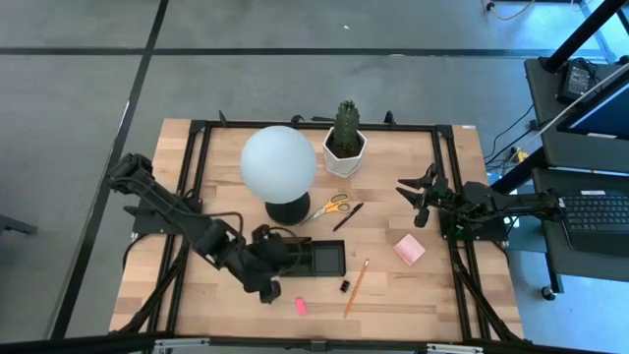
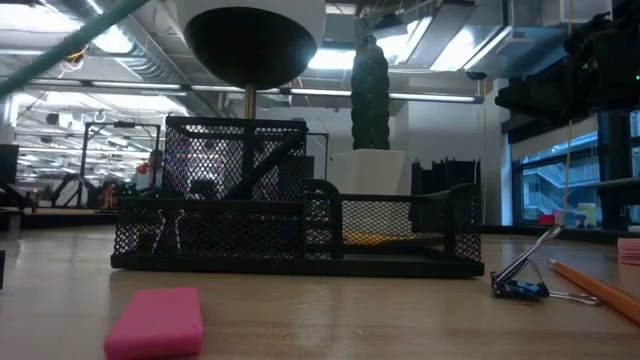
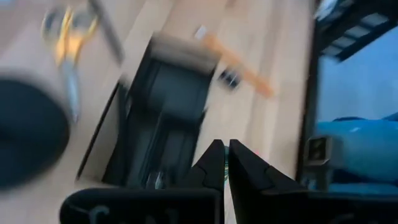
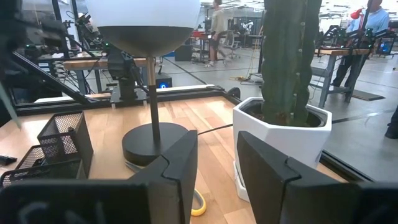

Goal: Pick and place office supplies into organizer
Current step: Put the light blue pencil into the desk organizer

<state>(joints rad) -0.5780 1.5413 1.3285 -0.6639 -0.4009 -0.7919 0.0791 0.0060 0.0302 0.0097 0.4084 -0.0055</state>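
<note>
progress looks slight, judging by how much lies loose on the table (image 1: pixel 197 300). taking the organizer (image 1: pixel 313 258) as the centre of the high view, the scissors (image 1: pixel 329 206) and a black pen (image 1: pixel 348 216) lie at about 12 to 1 o'clock near the lamp (image 1: pixel 279 169), the pink sticky-note pad (image 1: pixel 409 250) at 3 o'clock well apart, the orange pencil (image 1: pixel 356 286) and a binder clip (image 1: pixel 345 286) at 4 to 5 o'clock, and the pink eraser (image 1: pixel 301 306) at 6 o'clock. the low view shows something clip-like behind the mesh at one end of the organizer and a yellowish shape through the other, but whether either is inside i cannot tell.

the left gripper (image 1: pixel 267 288) sits at about 7 to 8 o'clock, just beside the organizer's end, fingers pressed together with something thin and greenish between them. the right gripper (image 1: pixel 421 202) waits at about 2 o'clock, well apart, near the cactus (image 1: pixel 345 125), fingers spread and empty.

my judgement: nearly every item is yet to be picked and placed, and the eraser is the left arm's nearest candidate.
</note>
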